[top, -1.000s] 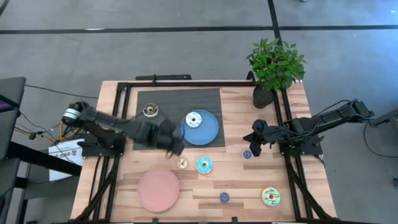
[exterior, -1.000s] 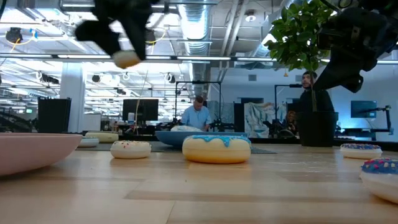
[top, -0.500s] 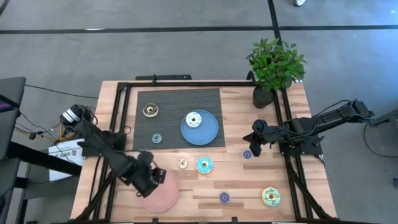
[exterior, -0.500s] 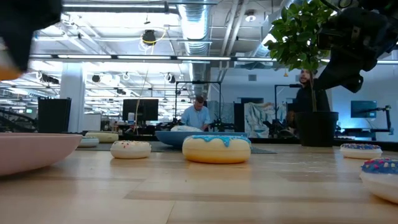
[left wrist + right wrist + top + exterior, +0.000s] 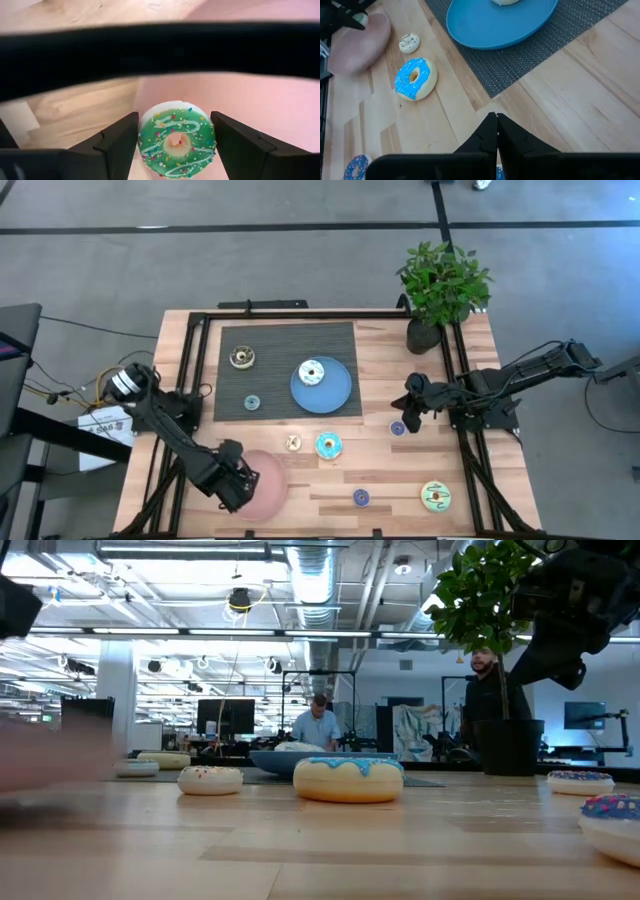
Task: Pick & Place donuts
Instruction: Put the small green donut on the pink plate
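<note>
L hand [image 5: 175, 145] sits over the pink plate [image 5: 268, 488], at the plate's edge farthest from the blue plate [image 5: 328, 387], fingers [image 5: 120, 142] pinching a small green donut [image 5: 176, 138] w/ sprinkles, one on each side of it. R hand [image 5: 495, 131] waits near the table's plant side, well apart from the pink plate, fingers pressed together, holding nothing. Other donuts: teal-iced one [image 5: 328, 445] and tiny cream one [image 5: 293, 442] betw. pink plate and blue plate; white one [image 5: 311, 372] on the blue plate; brown-cream one [image 5: 241, 358] and tiny teal one [image 5: 252, 403] on the dark mat [image 5: 280, 340]; blue one [image 5: 361, 497] and yellow-green one [image 5: 435, 496] further along from the pink plate toward the R arm's side.
</note>
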`<action>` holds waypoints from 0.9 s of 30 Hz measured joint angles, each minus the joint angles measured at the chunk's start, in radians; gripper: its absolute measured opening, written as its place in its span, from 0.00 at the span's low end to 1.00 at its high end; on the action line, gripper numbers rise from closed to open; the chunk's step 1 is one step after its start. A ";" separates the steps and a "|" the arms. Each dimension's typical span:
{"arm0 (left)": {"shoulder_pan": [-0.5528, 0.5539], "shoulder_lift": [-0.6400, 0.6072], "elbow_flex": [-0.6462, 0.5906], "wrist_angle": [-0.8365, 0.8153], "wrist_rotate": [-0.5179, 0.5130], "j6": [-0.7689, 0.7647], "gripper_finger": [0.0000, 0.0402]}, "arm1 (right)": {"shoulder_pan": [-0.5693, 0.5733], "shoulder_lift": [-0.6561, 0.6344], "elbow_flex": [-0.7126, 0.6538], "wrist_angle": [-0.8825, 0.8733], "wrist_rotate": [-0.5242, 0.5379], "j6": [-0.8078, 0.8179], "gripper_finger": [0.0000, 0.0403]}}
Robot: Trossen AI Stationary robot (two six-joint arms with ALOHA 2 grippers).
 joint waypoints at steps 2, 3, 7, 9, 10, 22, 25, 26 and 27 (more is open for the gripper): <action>0.000 0.013 0.000 0.019 0.001 0.003 0.60 | 0.000 0.000 0.000 0.000 0.000 0.000 0.00; 0.000 0.014 0.000 0.029 -0.001 0.004 0.60 | 0.000 0.000 0.000 0.000 0.000 0.000 0.00; 0.000 0.014 0.000 0.037 -0.014 0.010 0.60 | 0.000 0.000 0.000 0.003 0.000 0.000 0.00; 0.000 0.014 0.000 0.040 -0.007 0.013 0.60 | 0.000 0.000 0.000 0.003 0.001 0.000 0.00; 0.000 0.014 0.000 0.043 -0.005 0.013 0.60 | 0.000 0.000 0.000 0.003 0.001 0.001 0.00; 0.001 0.014 0.000 0.062 -0.033 -0.002 0.60 | 0.000 0.000 0.000 0.003 0.008 0.018 0.00; 0.001 0.014 0.000 0.063 -0.041 -0.004 0.62 | 0.000 0.000 0.000 0.003 0.009 0.018 0.00; 0.001 0.014 0.000 0.063 -0.047 -0.009 0.62 | 0.000 0.000 0.000 0.003 0.010 0.018 0.00; 0.002 0.014 0.000 0.064 -0.052 -0.017 0.63 | 0.000 0.000 0.000 0.003 0.010 0.018 0.00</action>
